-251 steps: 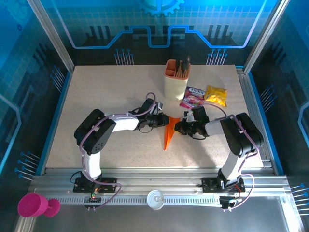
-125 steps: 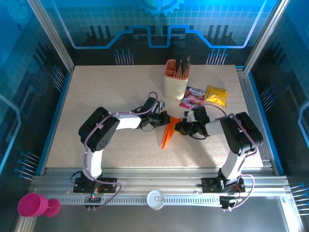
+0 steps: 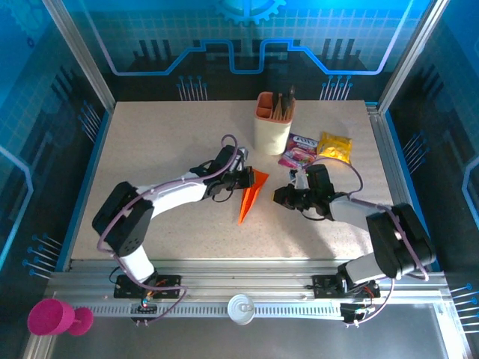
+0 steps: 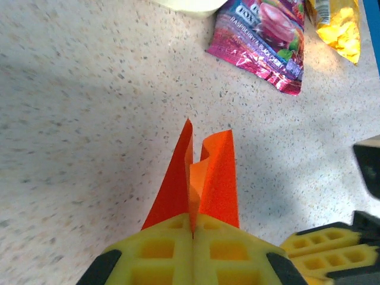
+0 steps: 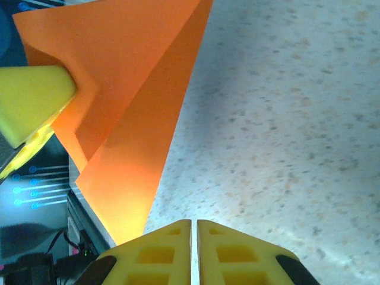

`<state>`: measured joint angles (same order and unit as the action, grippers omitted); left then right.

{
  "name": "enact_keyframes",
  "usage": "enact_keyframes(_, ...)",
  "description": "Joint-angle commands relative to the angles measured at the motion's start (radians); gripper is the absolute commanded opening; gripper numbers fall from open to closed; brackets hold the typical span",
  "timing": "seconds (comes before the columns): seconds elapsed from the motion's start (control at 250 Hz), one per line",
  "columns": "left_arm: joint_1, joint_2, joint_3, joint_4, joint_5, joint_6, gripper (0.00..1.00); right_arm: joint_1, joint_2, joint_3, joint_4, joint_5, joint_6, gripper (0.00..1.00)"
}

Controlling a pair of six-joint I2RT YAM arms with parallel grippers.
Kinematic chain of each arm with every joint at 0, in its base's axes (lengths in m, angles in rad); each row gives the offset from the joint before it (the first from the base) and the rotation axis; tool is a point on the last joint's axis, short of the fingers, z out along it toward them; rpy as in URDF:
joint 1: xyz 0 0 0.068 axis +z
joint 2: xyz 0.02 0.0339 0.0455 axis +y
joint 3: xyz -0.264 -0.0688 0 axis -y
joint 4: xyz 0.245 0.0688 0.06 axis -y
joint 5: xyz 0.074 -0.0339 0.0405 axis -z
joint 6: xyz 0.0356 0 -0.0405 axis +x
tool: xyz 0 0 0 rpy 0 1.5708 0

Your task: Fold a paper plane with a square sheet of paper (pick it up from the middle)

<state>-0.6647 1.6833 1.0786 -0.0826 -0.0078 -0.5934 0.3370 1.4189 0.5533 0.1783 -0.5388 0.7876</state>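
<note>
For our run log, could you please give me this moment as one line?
left gripper: jaws shut on paper plane | right gripper: jaws slightly open, empty, clear of the plane | pen cup: upright behind, apart

"FOX" on the pink snack packet

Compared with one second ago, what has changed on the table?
The left gripper, shut on the plane, carried it left and a little away from the bases. The right gripper is now clear of the plane, and its elbow swung right. The cup and packets stayed put.
</note>
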Motion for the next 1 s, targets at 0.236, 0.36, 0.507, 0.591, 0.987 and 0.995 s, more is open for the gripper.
enact_keyframes(0.236,-0.099,0.005,0.039,-0.319,-0.429,0.124,0.0,0.08,-0.047,-0.053,-0.117,0.101,-0.04,0.13)
enact_keyframes(0.36,-0.118,0.026,0.023,-0.313,-0.478,0.117,0.0,0.102,-0.024,-0.058,-0.099,0.112,-0.032,0.13)
enact_keyframes(0.507,-0.151,0.056,0.013,-0.311,-0.516,0.115,0.0,0.116,-0.002,-0.066,-0.081,0.118,-0.031,0.13)
enact_keyframes(0.591,-0.16,0.07,0.001,-0.311,-0.524,0.103,0.0,0.117,0.004,-0.067,-0.075,0.118,-0.029,0.13)
enact_keyframes(0.987,-0.185,0.067,-0.067,-0.283,-0.524,0.059,0.21,0.123,0.002,-0.061,-0.08,0.127,-0.034,0.12)
enact_keyframes(0.995,-0.185,0.066,-0.068,-0.283,-0.526,0.057,0.21,0.123,0.002,-0.061,-0.081,0.126,-0.033,0.12)
